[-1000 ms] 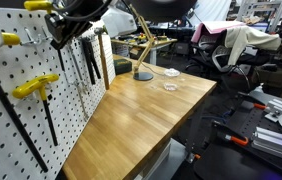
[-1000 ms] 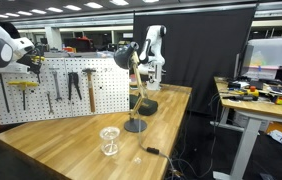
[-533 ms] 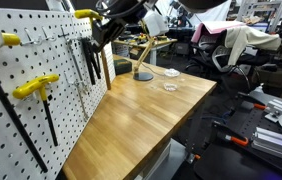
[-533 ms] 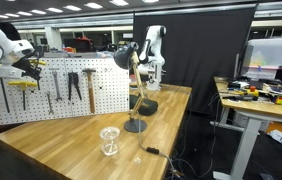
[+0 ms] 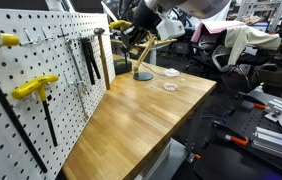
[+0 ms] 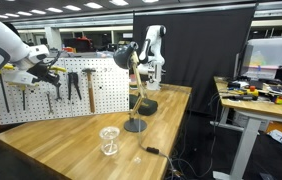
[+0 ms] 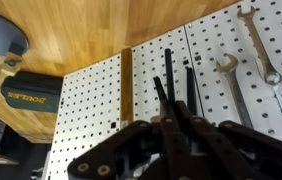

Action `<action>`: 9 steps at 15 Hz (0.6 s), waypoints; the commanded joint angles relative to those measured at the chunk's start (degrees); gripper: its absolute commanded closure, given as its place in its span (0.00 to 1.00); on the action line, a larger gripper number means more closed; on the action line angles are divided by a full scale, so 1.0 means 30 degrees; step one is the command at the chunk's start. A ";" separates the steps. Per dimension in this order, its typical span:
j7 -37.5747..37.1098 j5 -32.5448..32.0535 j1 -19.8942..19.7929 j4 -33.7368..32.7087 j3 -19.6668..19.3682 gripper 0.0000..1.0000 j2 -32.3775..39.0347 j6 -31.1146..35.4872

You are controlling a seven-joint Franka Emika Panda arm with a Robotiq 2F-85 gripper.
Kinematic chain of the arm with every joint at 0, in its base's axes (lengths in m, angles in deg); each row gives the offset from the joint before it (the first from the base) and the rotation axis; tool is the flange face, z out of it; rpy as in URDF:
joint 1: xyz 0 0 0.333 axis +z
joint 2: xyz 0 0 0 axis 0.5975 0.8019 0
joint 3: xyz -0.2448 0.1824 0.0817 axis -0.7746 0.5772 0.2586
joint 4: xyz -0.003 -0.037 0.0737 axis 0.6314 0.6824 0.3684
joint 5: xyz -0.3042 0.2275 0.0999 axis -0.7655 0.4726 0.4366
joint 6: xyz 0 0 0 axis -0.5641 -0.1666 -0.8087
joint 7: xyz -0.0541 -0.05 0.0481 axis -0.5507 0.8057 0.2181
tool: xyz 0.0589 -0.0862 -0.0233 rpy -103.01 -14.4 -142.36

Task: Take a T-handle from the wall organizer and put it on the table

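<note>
Gripper [image 5: 130, 36] pinching T-handle [image 5: 120, 25], off the pegboard [image 5: 26, 110] behind it. Carry step. Next: swing over desk [image 5: 141, 120] below, lower, release.

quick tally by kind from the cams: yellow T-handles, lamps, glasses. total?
Yellow T-handles hanging on the pegboard: 2
Yellow T-handle held in the gripper: 1
Desk lamp on the table: 1
Glass on the table: 1
Total: 5
</note>
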 commanded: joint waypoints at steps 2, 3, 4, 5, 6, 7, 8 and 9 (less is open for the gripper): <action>-0.0091 0.3948 0.2327 0.1589 -0.0269 0.98 0.1662 0.0404; -0.0383 0.4500 0.2528 0.2105 0.0152 0.98 0.1961 0.0318; -0.0635 0.4947 0.2903 0.2322 0.0293 0.98 0.2346 0.0009; -0.0878 0.5284 0.3230 0.2485 0.0425 0.98 0.2736 -0.0160; -0.1043 0.5513 0.3518 0.2598 0.0467 0.98 0.3029 -0.0304; -0.1192 0.5636 0.3711 0.2588 0.0482 0.98 0.3274 -0.0445; -0.1334 0.5682 0.3853 0.2524 0.0455 0.98 0.3483 -0.0649; -0.1486 0.5596 0.3891 0.2467 0.0468 0.98 0.3554 -0.0875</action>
